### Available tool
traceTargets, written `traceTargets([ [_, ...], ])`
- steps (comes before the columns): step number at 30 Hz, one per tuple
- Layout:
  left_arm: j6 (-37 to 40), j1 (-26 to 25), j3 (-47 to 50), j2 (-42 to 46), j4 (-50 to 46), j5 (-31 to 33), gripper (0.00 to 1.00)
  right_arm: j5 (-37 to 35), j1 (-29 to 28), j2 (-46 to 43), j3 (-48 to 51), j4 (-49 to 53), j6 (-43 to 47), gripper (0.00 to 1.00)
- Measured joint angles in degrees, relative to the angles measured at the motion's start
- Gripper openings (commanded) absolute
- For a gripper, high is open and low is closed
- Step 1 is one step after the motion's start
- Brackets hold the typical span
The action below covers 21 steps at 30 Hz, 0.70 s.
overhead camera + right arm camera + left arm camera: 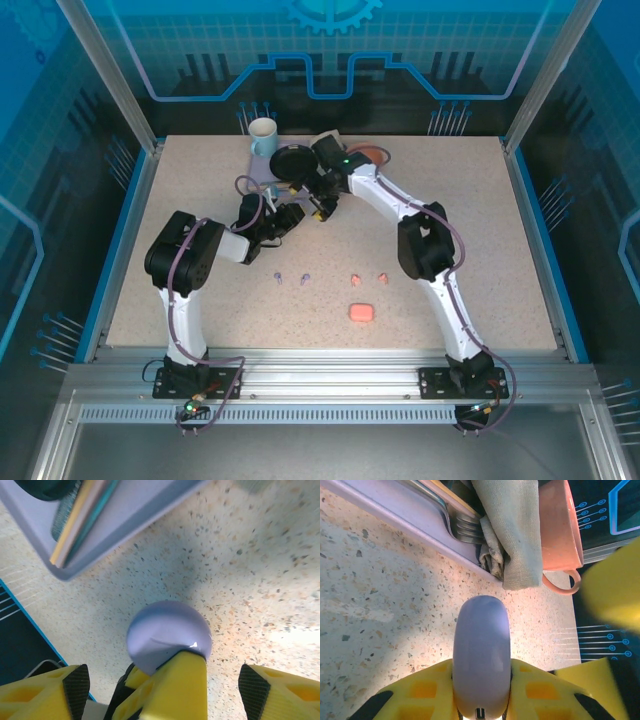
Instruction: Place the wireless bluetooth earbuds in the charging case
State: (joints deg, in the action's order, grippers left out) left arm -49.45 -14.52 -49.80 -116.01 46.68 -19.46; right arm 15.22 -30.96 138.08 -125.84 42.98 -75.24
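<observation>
Left gripper (pixel 481 680): yellow fingers clamped on both flanks of the lavender charging case (pixel 481 645). Whether the case rests on the speckled surface (pixel 375 615) or hangs just above it cannot be told.
Right gripper (pixel 162 682): fingers spread wide, one on each side of the case, touching neither flank.
Case condition: lid appears closed; no open seam shows in either wrist view.
Case location: back centre of the surface, just beside the lavender tray (pixel 410 527), which carries a fork (pixel 465 527) and a cloth (pixel 512 530). A salmon mug (pixel 560 525) sits near the tray corner.
Earbud location: two lavender earbuds (pixel 278 275) and two salmon earbuds (pixel 355 279) lie in a row on the open surface nearer the arm bases, well apart from the held case. None is seated.
Second case: salmon charging case (pixel 361 313), near the arm bases, untouched.
Step in hand (judged): opening the lid, with the left gripper bracing the body and the right gripper working the lid.
Procedure: hold the left clamp low on the body, below the seam, so the lid is free to swing. Bring one right finger to the lid edge opposite the hinge and lift along the hinge arc.
Caution: the smooth, rounded shell may squirt out of the clamp if pushed sideways. Keep clear of the tray rim.
</observation>
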Motion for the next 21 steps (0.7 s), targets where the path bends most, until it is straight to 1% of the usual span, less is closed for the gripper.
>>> traceTargets([
  [5, 1.4, 0.0, -0.2, 0.0, -2.7, -2.6, 0.09, -1.3, 2.7, -6.4, 6.7, -1.6, 4.6, 0.81],
  [8, 3.3, 0.1, -1.1, 0.3, -6.2, -5.7, 0.09, -1.3, 4.2, -11.2, 13.3, -4.3, 9.0, 0.81],
  [11, 5.4, 0.1, -2.2, 1.4, -9.6, -9.5, 0.09, -0.5, 5.4, -15.4, 21.7, -9.2, 14.1, 0.8],
  [16, 8.0, 0.4, -3.8, 3.3, -13.6, -15.6, 0.1, 4.8, 7.2, -18.3, 34.9, -20.2, 22.1, 0.78],
  [18, 9.2, 0.5, -4.5, 4.0, -15.6, -17.5, 0.1, 7.1, 7.7, -18.4, 38.3, -23.3, 25.0, 0.77],
  [21, 10.7, 0.5, -5.4, 4.9, -18.3, -19.7, 0.1, 9.7, 7.9, -18.4, 40.6, -26.8, 27.9, 0.76],
])
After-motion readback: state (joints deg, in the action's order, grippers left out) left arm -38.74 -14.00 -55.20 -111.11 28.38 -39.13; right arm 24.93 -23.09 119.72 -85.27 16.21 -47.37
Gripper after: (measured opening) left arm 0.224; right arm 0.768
